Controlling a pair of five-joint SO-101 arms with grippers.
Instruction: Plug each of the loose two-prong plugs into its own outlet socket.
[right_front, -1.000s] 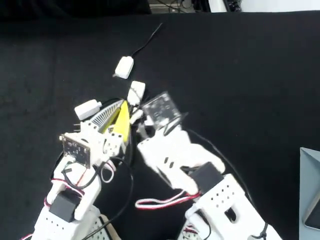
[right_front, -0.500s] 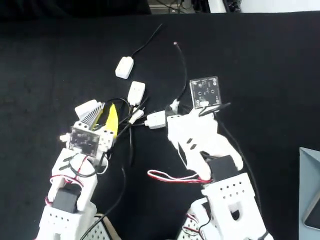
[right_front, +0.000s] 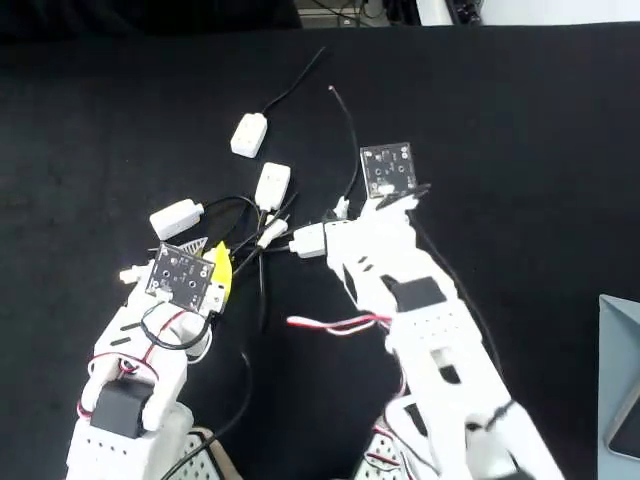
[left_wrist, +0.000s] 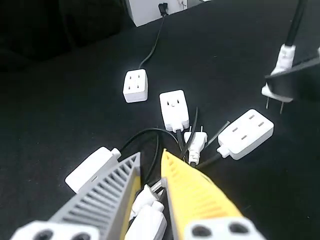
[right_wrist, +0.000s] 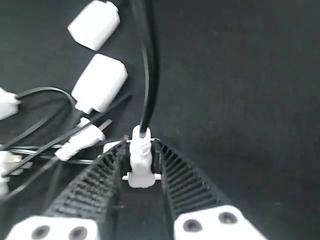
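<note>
Several white outlet blocks lie mid-table: a square one (right_front: 249, 134) (left_wrist: 135, 85), one with a cord (right_front: 272, 185) (left_wrist: 174, 107), one at the left (right_front: 176, 218) (left_wrist: 92, 167) and one (right_front: 310, 240) (left_wrist: 245, 132) beside the right arm. My right gripper (right_front: 338, 212) (right_wrist: 140, 147) is shut on a white two-prong plug (right_wrist: 141, 162) (left_wrist: 279, 86), held above the cloth with its black cord (right_front: 350, 130) trailing away. My left gripper (right_front: 215, 258) (left_wrist: 150, 156) is slightly open and empty. A loose plug (left_wrist: 196, 142) lies among the cords.
Black cords (right_front: 255, 250) tangle between the outlets and both grippers. A grey object (right_front: 620, 380) sits at the table's right edge. The black cloth (right_front: 520, 150) to the right and far side is open.
The right arm swung right and away from the cluster, drawing its plug and cord out, then eased back left. The left gripper pulled back toward its base.
</note>
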